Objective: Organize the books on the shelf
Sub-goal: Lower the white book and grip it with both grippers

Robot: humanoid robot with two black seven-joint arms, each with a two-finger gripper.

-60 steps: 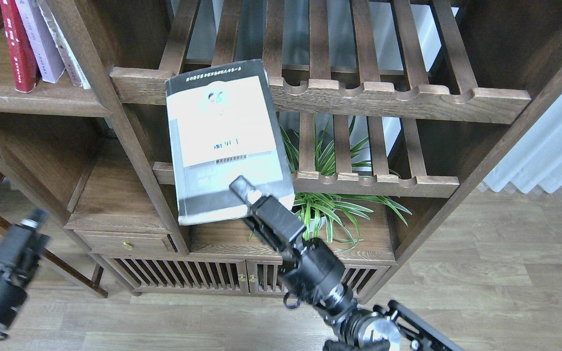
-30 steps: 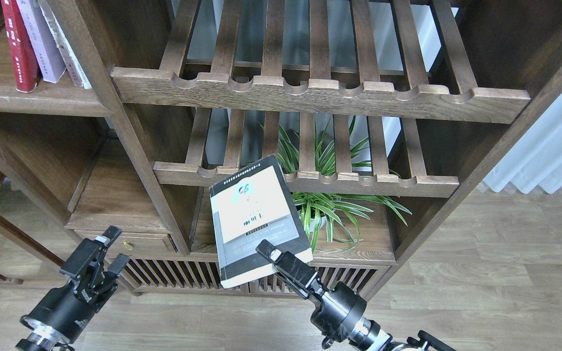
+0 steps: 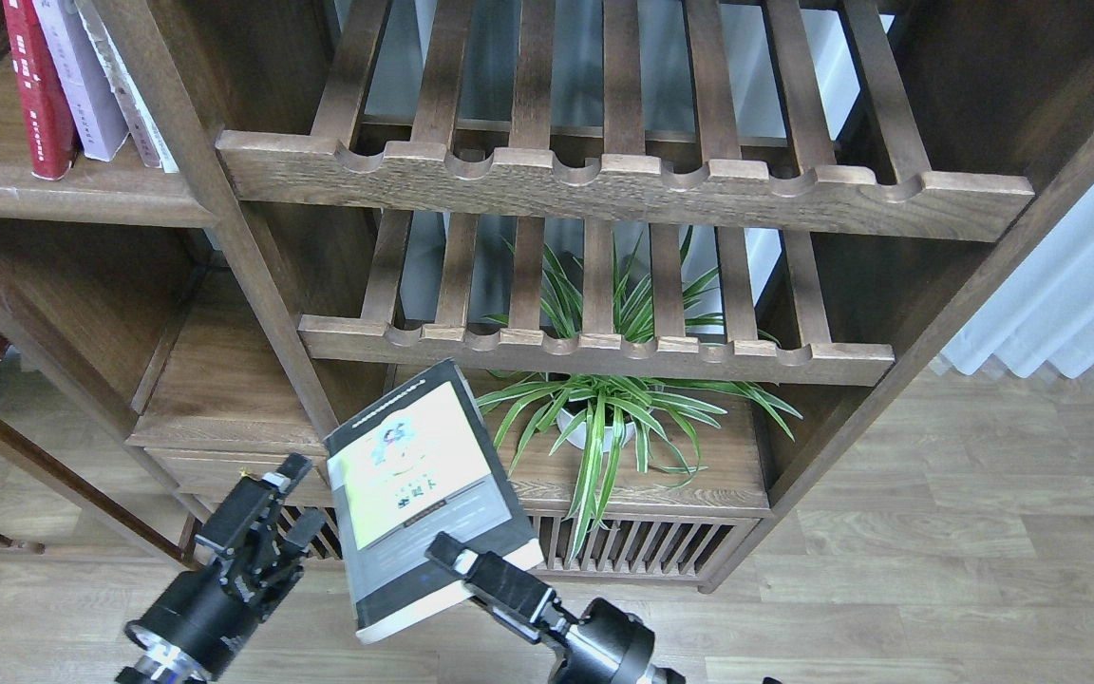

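**Thick book held low by one corner, far from the shelf**

The black-and-grey book (image 3: 424,494) with its yellow-green panel hangs in the air in front of the low cabinet (image 3: 604,541), cover facing up at us, tilted. Our right gripper (image 3: 452,554) pinches it at the lower edge, jaws closed on the cover and page block near one corner. Our left gripper (image 3: 272,508) sits just beside the book's left edge, fingers parted, gripping nothing; we cannot tell if it touches the book.

The shelf (image 3: 63,195), top left, already carries a red book (image 3: 34,90), a pale lavender one (image 3: 82,85) and a worn one (image 3: 134,104), all leaning. A potted plant (image 3: 604,418) stands under the slatted racks (image 3: 604,180).

Risks, as we judge them:
- corner grip on a heavy paperback; it may pivot or slip during the lift
- handover to the left gripper could drop it if released before the grasp is firm
- upward path passes the upright post and rack rails; a clipped edge may twist the book free
- leaning books may topple when this one is pushed in
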